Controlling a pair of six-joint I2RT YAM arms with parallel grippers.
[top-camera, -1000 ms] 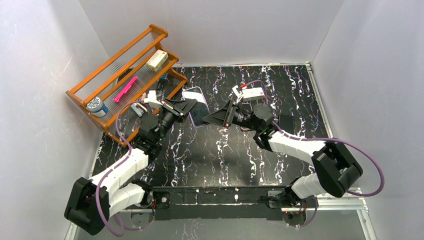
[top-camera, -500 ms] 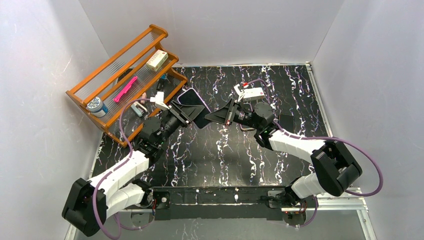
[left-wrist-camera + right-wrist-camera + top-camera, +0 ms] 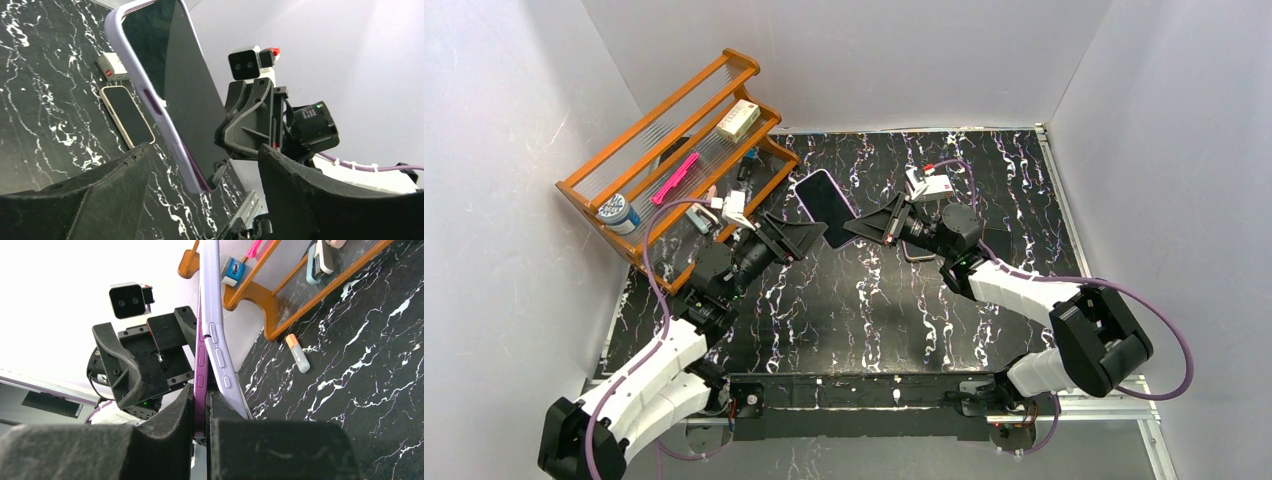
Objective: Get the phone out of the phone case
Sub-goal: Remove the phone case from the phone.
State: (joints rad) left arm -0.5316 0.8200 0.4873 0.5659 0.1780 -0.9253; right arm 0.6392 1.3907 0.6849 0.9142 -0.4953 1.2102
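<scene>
The left hand (image 3: 819,238) has let go and drawn back toward the near left over the past second, its fingers now spread wide with the phone (image 3: 822,195) standing clear between them in the left wrist view. Above the black marbled tabletop (image 3: 874,300), with the wooden rack (image 3: 742,62) at its back left corner, the right hand (image 3: 854,228) is clamped tight on the phone's lower end and holds it tilted in the air, screen up, between the two arms. The lavender phone case (image 3: 145,85) is still on the phone, though near the right fingers its side edge bows away from the darker purple body. A second phone (image 3: 127,115) lies flat beside the right arm, and an orange-capped stick (image 3: 298,354) lies near the rack's foot.
</scene>
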